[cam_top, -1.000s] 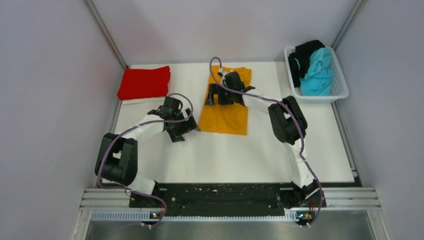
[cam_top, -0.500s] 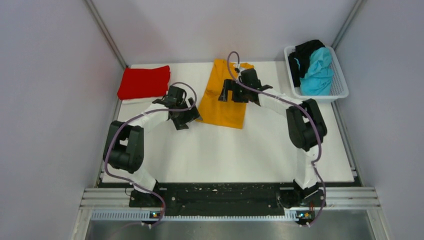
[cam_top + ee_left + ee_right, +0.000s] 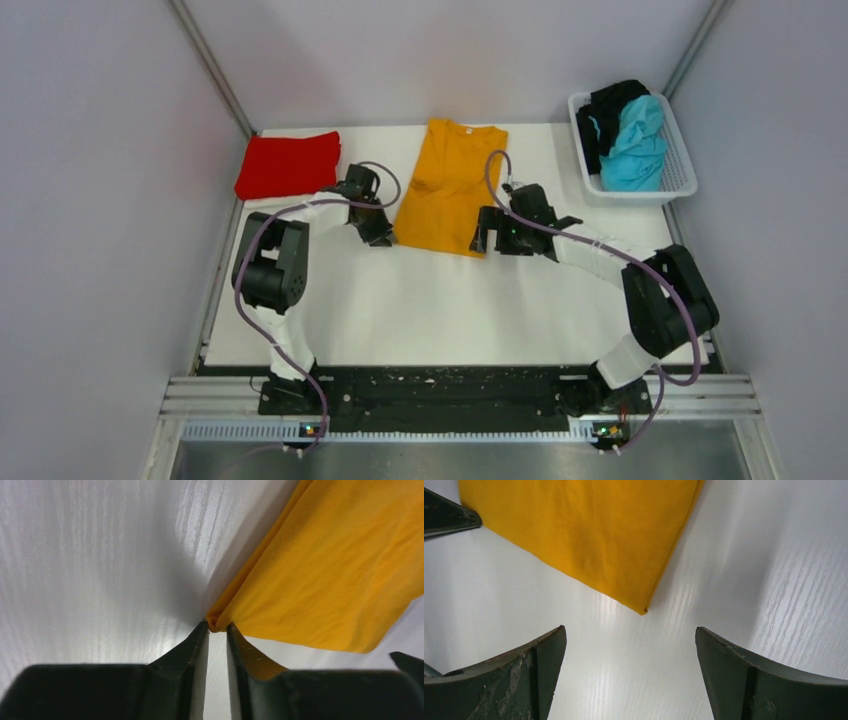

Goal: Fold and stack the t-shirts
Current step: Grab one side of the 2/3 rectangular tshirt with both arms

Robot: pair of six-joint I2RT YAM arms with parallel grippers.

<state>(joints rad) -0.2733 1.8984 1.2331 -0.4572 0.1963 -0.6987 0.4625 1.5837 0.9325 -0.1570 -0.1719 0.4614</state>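
The orange-yellow t-shirt (image 3: 450, 185) lies folded lengthwise in the middle of the table. My left gripper (image 3: 382, 232) is at its near left corner, and in the left wrist view that gripper (image 3: 216, 626) is shut on the bunched corner of the orange-yellow cloth (image 3: 325, 570). My right gripper (image 3: 487, 235) stands open just short of the near right corner. The right wrist view shows that corner (image 3: 642, 611) lying ahead of the wide jaws of the right gripper (image 3: 630, 628). A folded red t-shirt (image 3: 288, 165) lies at the back left. The turquoise t-shirt (image 3: 635, 145) and the black t-shirt (image 3: 610, 110) are crumpled in the basket.
A white basket (image 3: 680, 165) sits at the back right corner. Grey walls close in on both sides and the back. The arm bases stand on a black rail (image 3: 440, 390) at the near edge.
The orange-yellow shirt has shifted toward the back. My right gripper came off it and drew back to its near right corner. My left gripper moved to the near left corner and closed on it.
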